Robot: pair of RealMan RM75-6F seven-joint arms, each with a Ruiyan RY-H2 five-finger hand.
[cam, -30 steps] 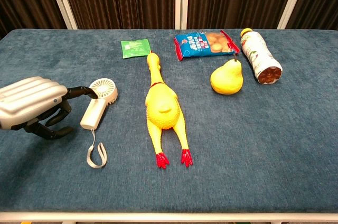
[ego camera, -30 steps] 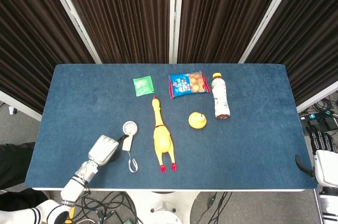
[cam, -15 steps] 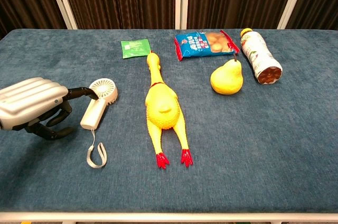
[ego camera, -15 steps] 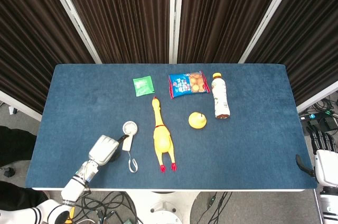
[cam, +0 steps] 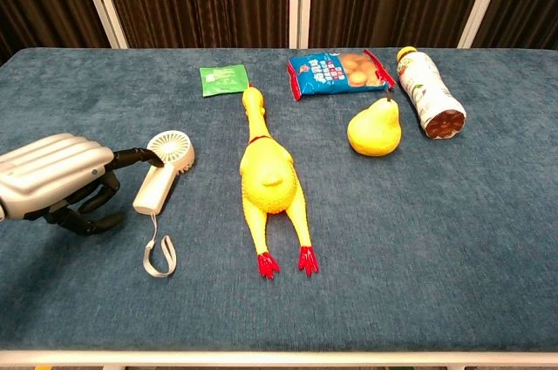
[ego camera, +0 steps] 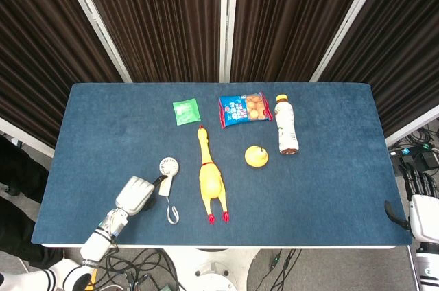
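- Since 1 second ago your left hand [cam: 54, 180] has sunk slightly toward the lower right of the chest view; nothing on the table has shifted.
- Your left hand holds nothing: its fingers curl down onto the cloth at the left edge of the chest view, with 1 dark fingertip [cam: 150, 157] stretched out to the neck of the handheld fan [cam: 161, 171], touching it or just short of it; you cannot tell which.
- That white fan lies flat, round head toward the top of the frame, its wrist loop [cam: 159, 256] trailing toward the bottom.
- Your right hand [ego camera: 420, 198] shows only at the far right edge of the head view, off the blue table [ego camera: 329, 181]; whether it is spread or closed cannot be told.
- Right of the fan lies the rubber chicken [cam: 271, 180], lengthwise at centre frame.
- Further toward the upper right sit the yellow pear [cam: 375, 128], the bottle [cam: 428, 102] on its side and the snack bag [cam: 338, 72]; the green packet [cam: 224, 79] lies left of the chicken's head.
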